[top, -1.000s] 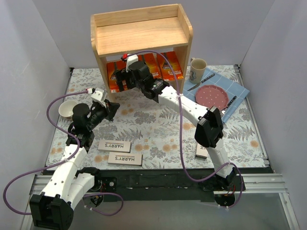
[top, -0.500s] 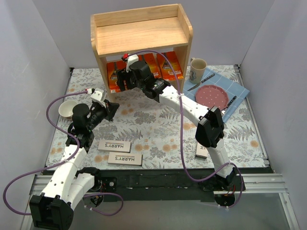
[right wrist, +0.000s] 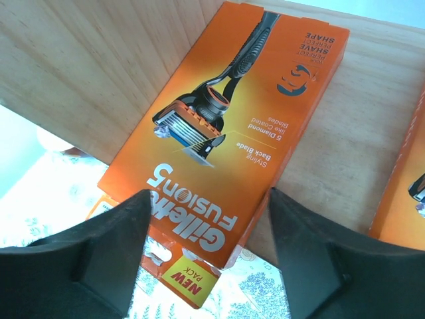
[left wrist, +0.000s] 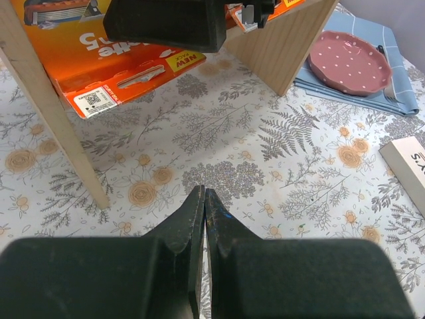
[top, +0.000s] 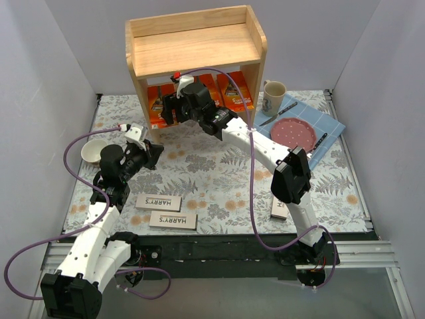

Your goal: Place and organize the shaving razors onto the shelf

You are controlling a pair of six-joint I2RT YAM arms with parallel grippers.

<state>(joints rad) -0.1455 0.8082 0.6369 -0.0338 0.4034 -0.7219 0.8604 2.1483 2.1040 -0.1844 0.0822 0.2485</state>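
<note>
Orange pack (right wrist: 219, 153) lies on shelf (right wrist: 80, 80) lower tier, front overhanging; right tool (right wrist: 209, 199), spread, has edged slightly sideways. Left tool (left wrist: 204, 199) pressed together. Nudge-in likely pending.

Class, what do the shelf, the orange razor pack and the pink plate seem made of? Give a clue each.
Shelf: bare light wood, visible grain. Orange razor pack: likely glossy printed card, flat with crisp edges. Pink plate: perhaps glazed ceramic; smooth dotted surface.

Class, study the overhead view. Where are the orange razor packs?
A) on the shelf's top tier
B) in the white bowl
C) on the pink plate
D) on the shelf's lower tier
D: the orange packs sit beneath the top board, on the lower tier of the shelf.
</note>
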